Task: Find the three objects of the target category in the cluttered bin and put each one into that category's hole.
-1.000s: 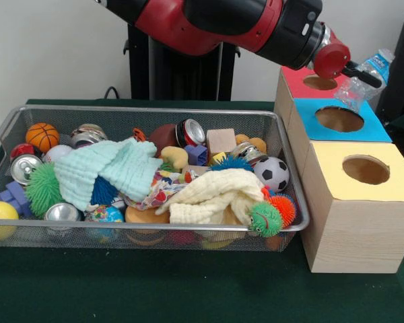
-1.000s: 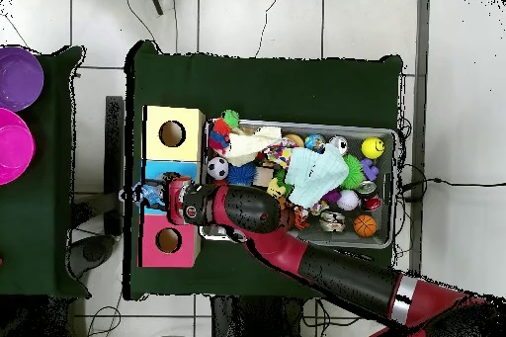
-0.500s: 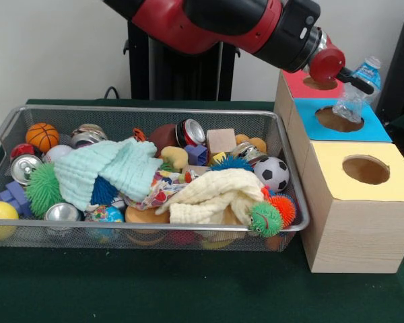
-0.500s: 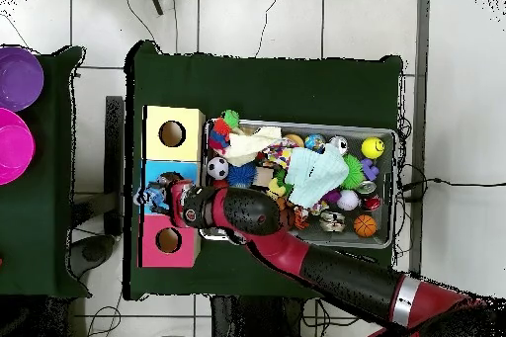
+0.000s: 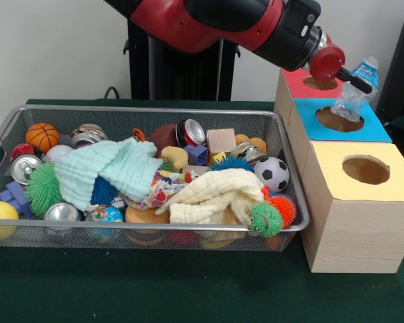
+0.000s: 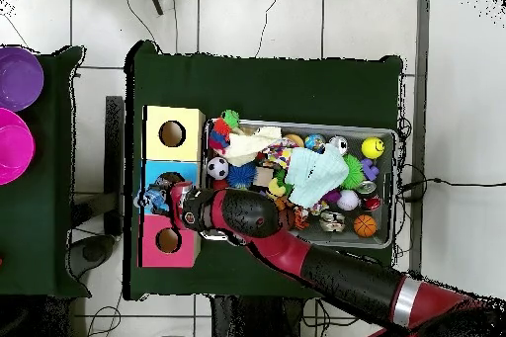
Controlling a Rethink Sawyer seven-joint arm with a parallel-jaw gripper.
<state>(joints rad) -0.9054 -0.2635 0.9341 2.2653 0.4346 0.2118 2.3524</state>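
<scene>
Front view, claw (image 5: 355,77) pinching plastic bottle (image 5: 354,93), bottle hanging over blue box's hole (image 5: 339,119)

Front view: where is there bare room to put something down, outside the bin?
The green table is bare in front of the wire bin and the yellow box. The bin is packed rim to rim with balls, cans and cloths. By the blue box the gripper holds a plastic bottle over its hole.
</scene>
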